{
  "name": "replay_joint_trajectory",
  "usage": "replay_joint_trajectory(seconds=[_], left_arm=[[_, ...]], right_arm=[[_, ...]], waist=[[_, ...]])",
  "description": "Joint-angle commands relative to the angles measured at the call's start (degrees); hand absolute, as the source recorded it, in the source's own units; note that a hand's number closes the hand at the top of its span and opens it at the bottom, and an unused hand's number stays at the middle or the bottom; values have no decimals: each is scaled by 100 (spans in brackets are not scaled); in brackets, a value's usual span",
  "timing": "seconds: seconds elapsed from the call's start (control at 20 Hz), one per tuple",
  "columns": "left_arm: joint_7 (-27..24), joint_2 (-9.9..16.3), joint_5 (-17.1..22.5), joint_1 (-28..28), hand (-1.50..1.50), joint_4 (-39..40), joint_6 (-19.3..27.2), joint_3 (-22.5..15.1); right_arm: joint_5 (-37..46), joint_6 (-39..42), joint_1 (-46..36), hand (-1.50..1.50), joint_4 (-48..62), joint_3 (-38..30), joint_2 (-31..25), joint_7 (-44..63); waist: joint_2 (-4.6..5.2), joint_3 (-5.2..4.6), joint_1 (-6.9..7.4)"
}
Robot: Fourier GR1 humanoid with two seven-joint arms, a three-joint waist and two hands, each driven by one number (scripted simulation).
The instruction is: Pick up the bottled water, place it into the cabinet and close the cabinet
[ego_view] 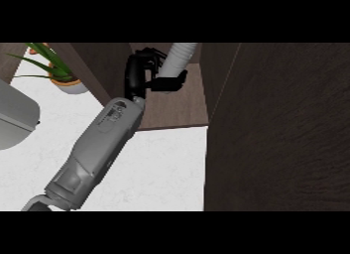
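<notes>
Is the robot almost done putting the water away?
Partly. The bottled water is already picked up: the left hand curls round it, holding it tilted inside the open cabinet. It isn't set down or let go yet. The cabinet door is open and needs closing.

Light is even and soft, brightest on the white desk (155, 168), which shows no hard shadows. The dark cabinet door (287, 129) and the cabinet (174, 106) interior read dim and flat. Edges look slightly soft throughout, with no glare or visible distortion
</notes>
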Motion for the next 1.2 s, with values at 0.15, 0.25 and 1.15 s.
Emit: replay_joint_trajectory(seconds=[0.15, 0.25, 1.15], left_arm=[[-617, 125, -349, -712, 150, 1677, 183, 245], [-537, 180, -402, -1016, 150, 1972, 216, 287], [-1319, 361, -201, -1266, -150, 2881, 102, 909]], right_arm=[[-33, 13, 73, -150, -92, -7, -73, 37], [-16, 65, 37, -150, -116, -60, -137, -11], [-48, 69, -222, -150, 202, -78, -62, -68]], waist=[[44, -6, -35], [46, -5, -46], [78, -9, -4]])
